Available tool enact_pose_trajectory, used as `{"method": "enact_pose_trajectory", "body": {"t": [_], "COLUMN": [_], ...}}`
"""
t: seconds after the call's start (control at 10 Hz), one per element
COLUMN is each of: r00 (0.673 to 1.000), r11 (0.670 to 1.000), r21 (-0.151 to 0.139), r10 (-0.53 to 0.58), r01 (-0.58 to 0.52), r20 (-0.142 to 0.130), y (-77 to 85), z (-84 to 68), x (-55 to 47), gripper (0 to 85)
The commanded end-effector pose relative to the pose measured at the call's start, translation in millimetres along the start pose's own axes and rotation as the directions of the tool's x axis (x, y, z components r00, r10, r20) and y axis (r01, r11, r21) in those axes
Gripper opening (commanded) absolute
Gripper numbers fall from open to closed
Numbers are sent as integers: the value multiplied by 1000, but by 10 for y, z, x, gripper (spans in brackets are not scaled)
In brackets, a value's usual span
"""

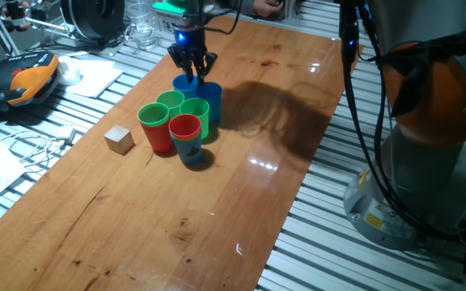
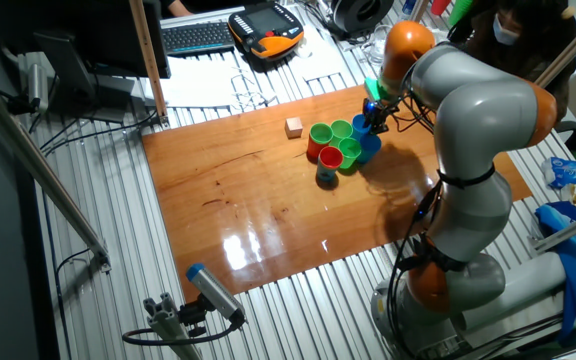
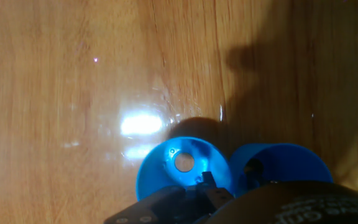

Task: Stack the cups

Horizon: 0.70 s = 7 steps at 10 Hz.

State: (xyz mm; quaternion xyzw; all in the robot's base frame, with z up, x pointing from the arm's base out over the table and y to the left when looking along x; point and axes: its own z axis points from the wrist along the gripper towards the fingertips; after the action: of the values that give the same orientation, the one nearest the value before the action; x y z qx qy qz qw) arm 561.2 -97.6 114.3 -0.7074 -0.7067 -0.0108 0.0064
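Observation:
Several cups stand bunched together on the wooden table (image 1: 176, 234). Two blue cups (image 1: 209, 99) are at the back of the bunch, and the hand view looks straight down into them (image 3: 182, 163). In front are green cups (image 1: 194, 113), a green cup nested in a red one (image 1: 154, 121), and a red cup (image 1: 184, 129) sitting on a bluish one. My gripper (image 1: 194, 73) hangs just over the rim of the rear blue cup (image 1: 186, 82), fingers spread and holding nothing. From the other side, the gripper (image 2: 376, 115) is at the far end of the bunch.
A small pale wooden cube (image 1: 120, 139) lies left of the cups. An orange teach pendant (image 1: 31, 77), papers and cables sit on the slatted bench beyond the table's left edge. The arm's base (image 1: 427, 162) stands to the right.

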Motion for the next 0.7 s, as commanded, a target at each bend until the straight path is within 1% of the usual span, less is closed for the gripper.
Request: {"method": "enact_pose_trajectory", "body": {"t": [0.0,0.2,0.4,0.5,0.6], "r00": [1000,1000,999,998,998], "r11": [1000,1000,1000,998,997], "r21": [-2,-8,-12,-23,-48], "r10": [0,-9,-28,-49,-52], "r01": [0,9,28,50,53], "r20": [1,9,37,45,27], "y": [-7,-21,-21,-22,-22], "z": [20,57,112,160,168], "x": [11,14,10,6,5], "gripper": [340,340,340,170,0]}}
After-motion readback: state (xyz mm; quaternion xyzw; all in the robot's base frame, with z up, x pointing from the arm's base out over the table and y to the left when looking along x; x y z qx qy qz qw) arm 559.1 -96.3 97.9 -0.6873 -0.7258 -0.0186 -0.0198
